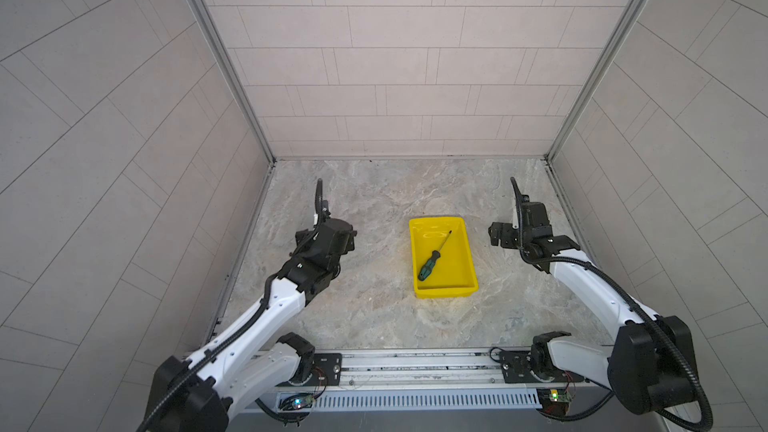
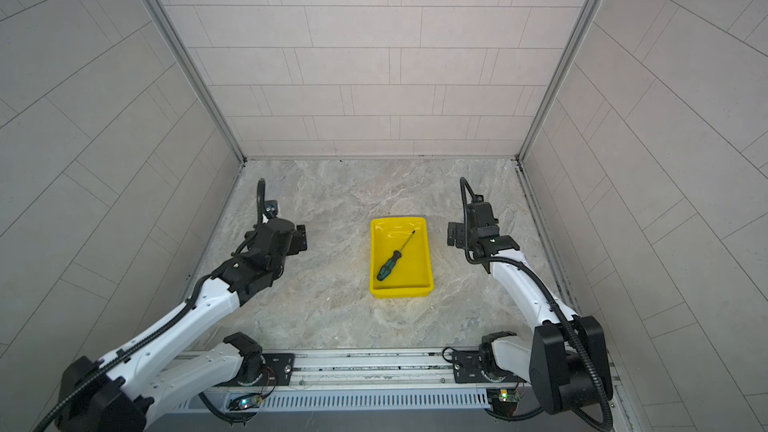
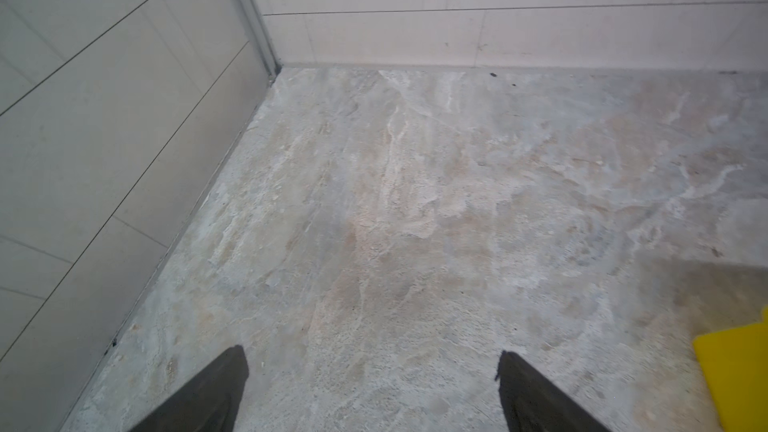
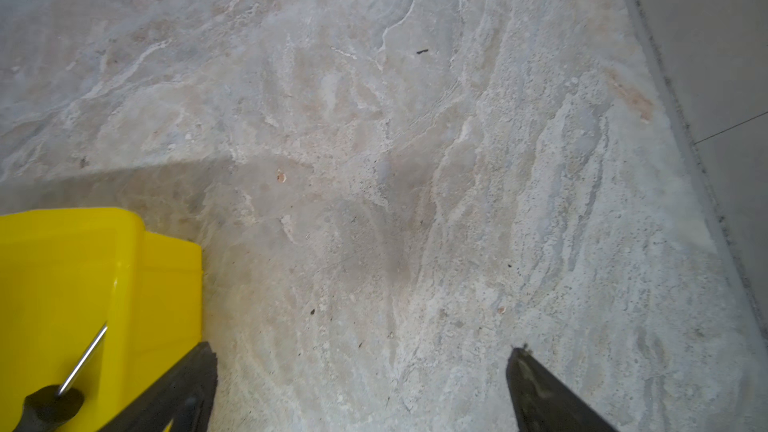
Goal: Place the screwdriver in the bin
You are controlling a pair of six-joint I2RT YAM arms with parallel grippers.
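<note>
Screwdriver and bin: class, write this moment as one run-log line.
screwdriver: lying diagonally in bin | left gripper: open, empty | right gripper: open, empty | task: looks done

A slim screwdriver [image 1: 433, 260] with a dark green and black handle lies diagonally inside a shallow bright yellow bin [image 1: 467, 257], handle near the front left corner, thin shaft angled toward the far right, on the marbled tabletop.

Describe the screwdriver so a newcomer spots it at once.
On the marbled table, find the yellow bin at its middle. The screwdriver lies diagonally inside it: green-and-black handle toward the bin's near left corner, thin dark shaft pointing far right. It is the only thing in the bin.
</note>
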